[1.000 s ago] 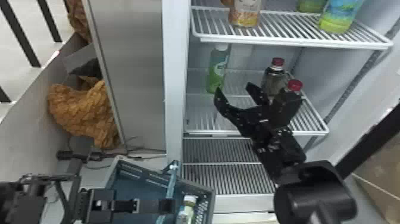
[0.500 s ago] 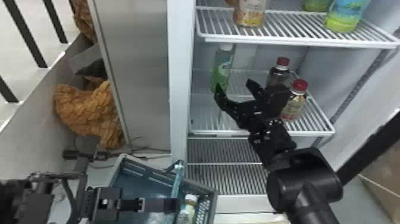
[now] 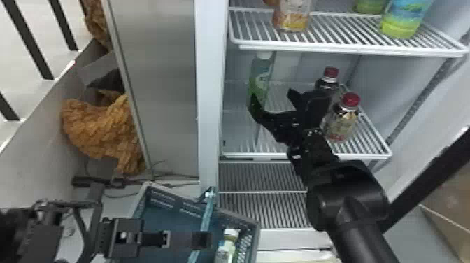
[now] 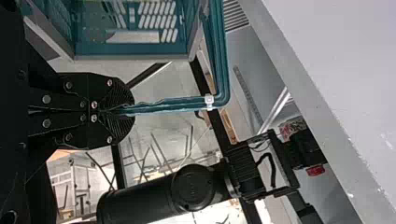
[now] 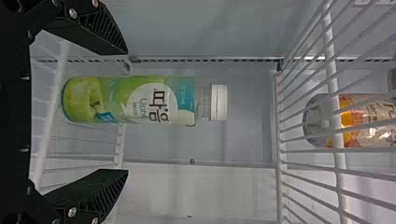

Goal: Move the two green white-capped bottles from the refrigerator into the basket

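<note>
I have the basket (image 3: 164, 215) at the head view's bottom held by its handle (image 4: 168, 104), pinched in my left gripper (image 4: 125, 111), likely steadying it so my right gripper (image 3: 272, 100), spread open, can add the upright green bottle (image 3: 260, 78), upper centre, to the white-capped bottle (image 3: 227, 250) inside.

The robot's jointed black right arm (image 3: 349, 206) rises from the head view's bottom edge and crosses the front edge of the white wire refrigerator shelf (image 3: 309, 155). Its black two-fingered right gripper (image 3: 272, 94) stands wide open, ridged inner faces apart. At lower left, the black left arm (image 3: 47, 234) extends level toward the middle, its black two-fingered left gripper (image 3: 203, 240) closed on the slim teal basket handle (image 4: 168, 103), fingertips nearly meeting.
</note>
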You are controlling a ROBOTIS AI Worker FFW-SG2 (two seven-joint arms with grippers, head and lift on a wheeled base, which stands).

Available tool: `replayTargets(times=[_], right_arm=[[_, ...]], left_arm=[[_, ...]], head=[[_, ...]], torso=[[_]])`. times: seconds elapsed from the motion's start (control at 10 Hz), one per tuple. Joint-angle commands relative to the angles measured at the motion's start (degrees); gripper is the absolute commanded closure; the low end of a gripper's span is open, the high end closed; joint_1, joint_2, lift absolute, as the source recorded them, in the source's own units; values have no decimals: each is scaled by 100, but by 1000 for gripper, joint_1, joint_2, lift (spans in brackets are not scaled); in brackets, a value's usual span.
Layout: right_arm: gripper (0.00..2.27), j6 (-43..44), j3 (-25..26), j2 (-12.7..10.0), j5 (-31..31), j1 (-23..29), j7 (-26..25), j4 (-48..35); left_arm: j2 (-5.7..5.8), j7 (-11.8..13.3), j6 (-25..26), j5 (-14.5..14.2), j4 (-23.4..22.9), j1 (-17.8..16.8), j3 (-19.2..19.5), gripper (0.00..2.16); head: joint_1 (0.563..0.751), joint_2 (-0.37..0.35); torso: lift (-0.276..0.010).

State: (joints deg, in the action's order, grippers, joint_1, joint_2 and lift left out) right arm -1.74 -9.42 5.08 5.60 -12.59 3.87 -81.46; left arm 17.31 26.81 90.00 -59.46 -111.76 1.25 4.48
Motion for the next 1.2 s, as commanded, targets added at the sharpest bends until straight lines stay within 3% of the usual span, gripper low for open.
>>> replayTargets(times=[0.0, 0.6, 0.8, 1.0, 1.1], right_arm=[[144, 104, -64, 2, 0, -217, -71, 278], [160, 259, -555, 37, 160, -1117, -308, 1445], [360, 301, -692, 46, 217, -1371, -334, 1769], [802, 301, -898, 72, 423, -1553, -334, 2008], [812, 301, -909, 72, 434, -1553, -343, 2008]], left_arm=[[0, 0, 3, -7, 4, -12, -26, 1168], [0, 0, 3, 5, 4, -55, -26, 1168], [-9, -9, 3, 5, 18, -69, -37, 1168], [-9, 0, 3, -7, 18, -83, -48, 1167], [-9, -9, 3, -7, 18, -83, -48, 1167]], head=[[695, -104], [695, -88], [695, -84], [695, -77], [695, -71]], torso=[[-263], [-263], [-263], [-263], [-263]])
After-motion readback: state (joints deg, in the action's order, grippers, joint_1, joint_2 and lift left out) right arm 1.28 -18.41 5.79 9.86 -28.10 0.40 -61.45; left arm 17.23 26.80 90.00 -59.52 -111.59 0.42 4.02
